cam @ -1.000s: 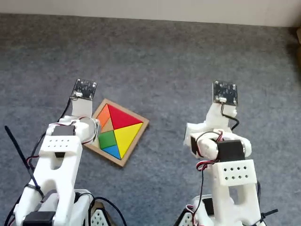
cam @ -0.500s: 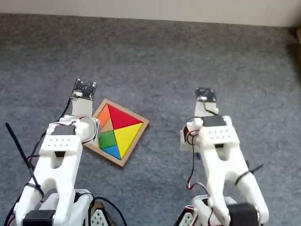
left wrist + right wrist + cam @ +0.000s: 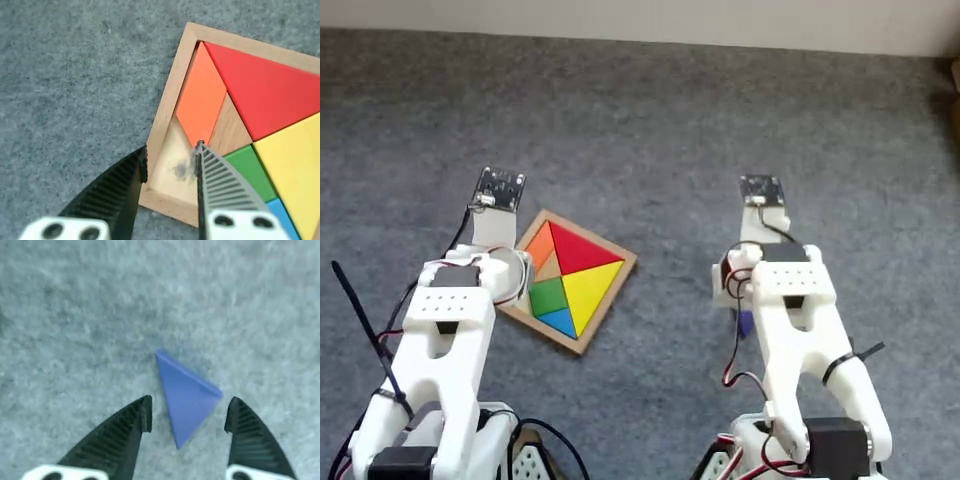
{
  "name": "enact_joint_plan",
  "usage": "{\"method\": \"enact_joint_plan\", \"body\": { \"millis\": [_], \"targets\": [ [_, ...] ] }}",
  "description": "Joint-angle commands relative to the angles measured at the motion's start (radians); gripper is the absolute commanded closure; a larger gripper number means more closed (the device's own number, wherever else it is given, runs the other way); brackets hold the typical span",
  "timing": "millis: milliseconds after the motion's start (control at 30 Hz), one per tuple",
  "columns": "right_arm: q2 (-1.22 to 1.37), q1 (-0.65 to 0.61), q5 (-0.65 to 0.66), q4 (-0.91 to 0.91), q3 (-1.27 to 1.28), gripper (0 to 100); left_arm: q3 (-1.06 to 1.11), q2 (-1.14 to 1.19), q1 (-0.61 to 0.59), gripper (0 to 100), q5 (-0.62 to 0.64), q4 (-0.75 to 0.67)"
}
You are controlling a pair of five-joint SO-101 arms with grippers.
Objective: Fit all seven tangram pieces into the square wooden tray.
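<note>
The square wooden tray (image 3: pixel 629 262) lies on the grey carpet and holds red (image 3: pixel 582 248), yellow (image 3: pixel 586 288), green (image 3: pixel 547 296), blue (image 3: pixel 558 321), orange and plain wooden pieces. In the left wrist view my left gripper (image 3: pixel 171 157) hangs open over a bare triangular slot (image 3: pixel 172 167) at the tray's corner (image 3: pixel 172 95), beside the orange parallelogram (image 3: pixel 200 97); a plain wooden triangle lies between orange and green. My right gripper (image 3: pixel 190 410) is open, low over a blue-violet triangle (image 3: pixel 187 395) on the carpet, one finger on each side. That triangle (image 3: pixel 745 322) peeks out beside the right arm.
Grey carpet (image 3: pixel 720 130) stretches all around the tray, with open floor between the two arms and beyond them. A pale wall strip (image 3: pixel 640 20) runs along the far edge.
The right arm unfolded and tipped forward, its wrist dropping over the blue-violet triangle. The left arm and the tray have not moved.
</note>
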Motion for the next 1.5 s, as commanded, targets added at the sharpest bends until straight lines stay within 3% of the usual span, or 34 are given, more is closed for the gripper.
{"method": "enact_joint_plan", "body": {
  "millis": [0,367,900,1367,1467],
  "targets": [
    [-0.002,0.018,0.020,-0.053,-0.050,75.6,-0.008,0.001,-0.015,84,0.006,-0.014],
    [0.189,0.021,0.018,-0.059,-0.058,75.6,-0.007,0.001,-0.015,84,0.005,-0.014],
    [0.208,0.019,0.020,-0.111,-0.059,75.7,-0.007,0.001,-0.015,84,0.003,-0.014],
    [0.197,0.018,0.092,-0.111,-0.058,75.7,-0.005,0.001,-0.015,84,0.003,-0.014],
    [0.197,0.018,0.157,-0.108,-0.058,75.7,-0.005,0.001,-0.015,84,0.003,-0.014]
  ]
}}
